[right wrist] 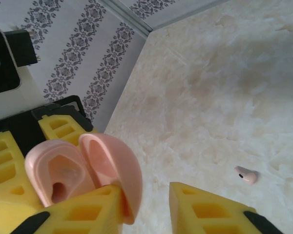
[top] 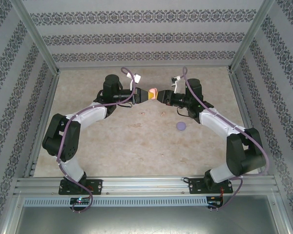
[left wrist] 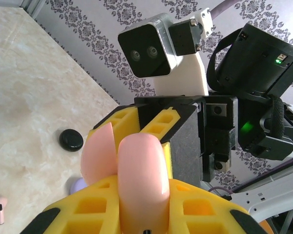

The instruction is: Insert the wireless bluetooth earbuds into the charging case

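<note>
Nearest the arm bases, a purple case rests on the surface. Beyond it a pale pink earbud lies on its side, stem flat along the surface. It is below and off to one side of the right end effector, which I judge the nearer arm. That end effector's fingers stand apart, one against the lid of the open pink charging case. The left end effector clamps the case aloft. A black case sits apart from the earbud, and nothing appears to block it.
</note>
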### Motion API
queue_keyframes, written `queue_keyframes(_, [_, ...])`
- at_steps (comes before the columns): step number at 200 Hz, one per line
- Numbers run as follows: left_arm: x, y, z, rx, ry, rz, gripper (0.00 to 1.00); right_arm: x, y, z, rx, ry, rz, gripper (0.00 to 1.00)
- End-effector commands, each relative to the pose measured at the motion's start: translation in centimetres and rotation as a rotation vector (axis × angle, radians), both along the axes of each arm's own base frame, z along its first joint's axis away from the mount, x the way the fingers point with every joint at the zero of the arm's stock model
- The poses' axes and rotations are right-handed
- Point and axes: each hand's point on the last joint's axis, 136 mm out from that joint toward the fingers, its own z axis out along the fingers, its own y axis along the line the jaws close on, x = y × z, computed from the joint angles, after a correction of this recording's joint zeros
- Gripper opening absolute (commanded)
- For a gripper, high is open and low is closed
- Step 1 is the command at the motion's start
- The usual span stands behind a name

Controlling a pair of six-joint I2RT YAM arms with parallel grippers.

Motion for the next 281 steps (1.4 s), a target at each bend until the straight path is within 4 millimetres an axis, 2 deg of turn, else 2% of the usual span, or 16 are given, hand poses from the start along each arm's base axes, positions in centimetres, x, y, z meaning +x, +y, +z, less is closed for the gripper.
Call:
queue_keyframes(1, [-1.2,-0.8,0.5,-0.028,-0.032,-0.067,0.00,0.7,0.8,1.8,0.021,-0.062,0.012,0.22])
queue_keyframes(26, [-1.2,-0.9,0.3,-0.027,-0.023,-0.068,0.00,0.8,0.7,1.9,0.021,-0.064,0.007,0.05])
queue_keyframes(41, [-1.2,-0.8,0.0,-0.023,-0.015,-0.061,0.01,0.8,0.7,2.0,0.023,-0.063,0.006,0.00])
queue_keyframes(58, [-0.9,-0.7,-0.4,-0.012,-0.002,-0.036,0.22,0.8,0.7,2.1,0.018,-0.061,0.005,0.00])
queue_keyframes(72, [-0.7,-0.5,-0.8,-0.002,0.001,-0.011,0.36,0.9,0.5,2.0,0.011,-0.056,0.001,0.00])
queue_keyframes(82, [-0.4,-0.3,-1.0,0.011,-0.002,0.013,0.50,0.9,0.4,1.7,0.003,-0.047,0.000,0.00])
queue_keyframes(112, [0.5,0.9,-0.9,0.050,-0.016,0.077,0.65,1.1,-0.7,-0.1,-0.035,-0.002,-0.019,0.00])
queue_keyframes(148, [0.7,3.0,0.5,0.113,-0.047,0.113,0.69,0.8,-2.2,-2.5,-0.115,0.034,-0.033,0.00])
queue_keyframes(184, [-0.6,3.9,1.0,0.255,-0.084,0.052,0.72,-0.3,-2.8,-4.1,-0.260,0.022,0.009,0.00])
queue_keyframes(232, [-2.7,4.0,-0.5,0.367,-0.035,-0.113,0.73,-1.9,-2.7,-4.3,-0.461,-0.059,0.129,0.00])
queue_keyframes(281, [-2.8,3.4,-2.3,0.383,0.022,-0.222,0.71,-2.4,-0.7,-4.1,-0.579,-0.137,0.224,0.00])
